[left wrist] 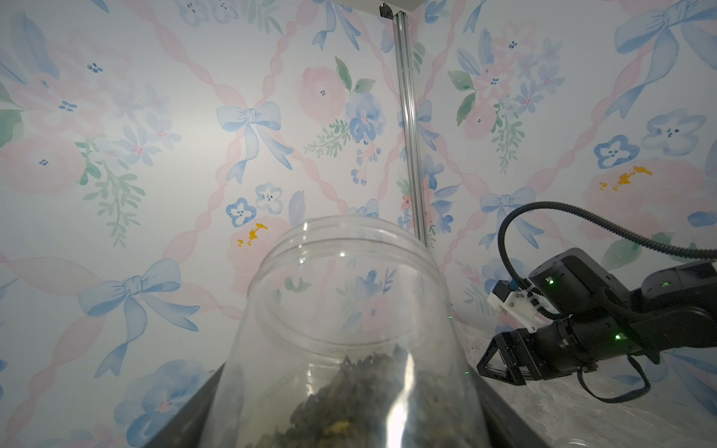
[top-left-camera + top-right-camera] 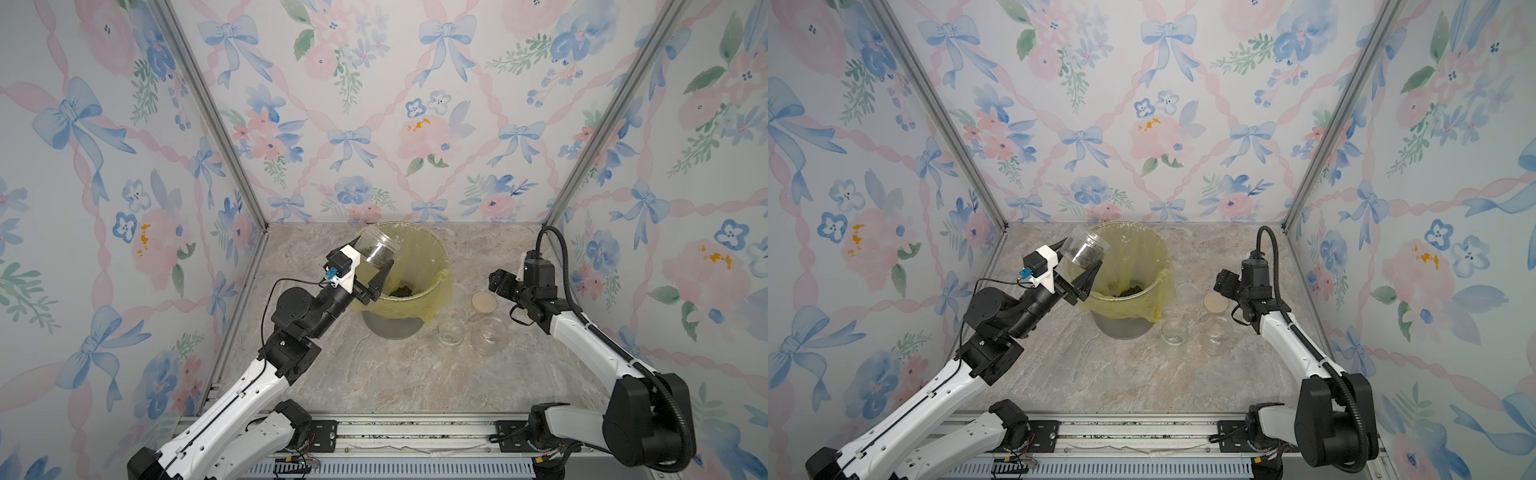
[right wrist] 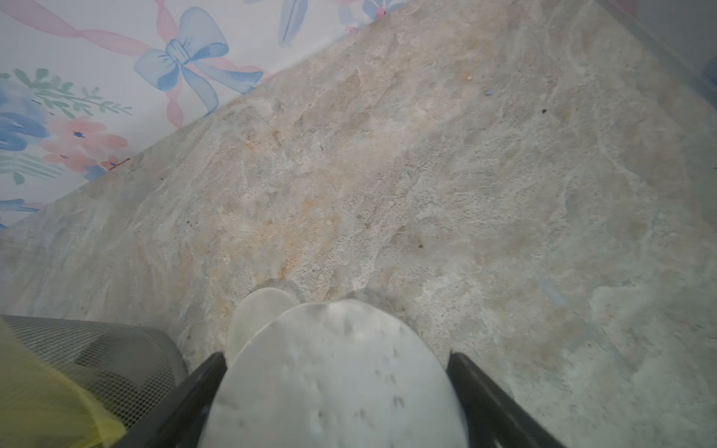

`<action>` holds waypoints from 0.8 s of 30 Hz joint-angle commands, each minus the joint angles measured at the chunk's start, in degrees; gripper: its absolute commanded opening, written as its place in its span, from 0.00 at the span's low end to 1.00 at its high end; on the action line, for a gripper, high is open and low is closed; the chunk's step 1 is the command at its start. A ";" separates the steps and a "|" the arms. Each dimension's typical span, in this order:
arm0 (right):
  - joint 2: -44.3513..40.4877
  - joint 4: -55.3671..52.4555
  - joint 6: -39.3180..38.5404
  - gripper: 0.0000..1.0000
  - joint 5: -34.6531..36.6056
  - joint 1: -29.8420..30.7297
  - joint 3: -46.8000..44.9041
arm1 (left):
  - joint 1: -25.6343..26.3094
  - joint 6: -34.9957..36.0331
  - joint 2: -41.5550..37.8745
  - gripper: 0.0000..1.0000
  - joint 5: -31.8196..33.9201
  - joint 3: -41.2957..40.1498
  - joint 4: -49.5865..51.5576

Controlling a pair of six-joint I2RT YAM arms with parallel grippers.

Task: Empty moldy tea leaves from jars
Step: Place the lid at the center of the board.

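**Third Jar: Positioned for Pouring**

Nearest, two empty jars [image 2: 450, 331] stand upright on the table [image 2: 374, 382], on the near side of the right end effector [image 2: 492, 281]. Its jaws stand apart around a whitish round lid; a tan lid [image 2: 483, 301] lies just below it. Farther back, the left end effector [image 2: 1082, 253] is clamped on the tilted jar [image 2: 376, 249]. The moldy tea leaves [image 1: 349, 403] rest in the jar's lower end, and its mouth is not yet turned down. The bin [image 2: 419, 257], just below this end effector, holds more leaves. Judged next move: roll the wrist until the mouth faces down, inside the bin's rim.
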State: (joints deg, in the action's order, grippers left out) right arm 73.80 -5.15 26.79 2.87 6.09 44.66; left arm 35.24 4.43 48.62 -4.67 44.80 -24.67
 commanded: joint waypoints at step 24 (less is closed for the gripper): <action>15.43 3.64 14.42 0.93 16.33 -4.80 -2.91 | 1.13 -0.12 -0.07 0.37 1.12 -1.38 -1.35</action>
State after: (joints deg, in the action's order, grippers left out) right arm 86.89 -0.38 38.22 17.28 1.58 40.80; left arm 36.05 4.43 48.84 -4.25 43.99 -24.64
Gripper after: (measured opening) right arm 0.930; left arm 0.782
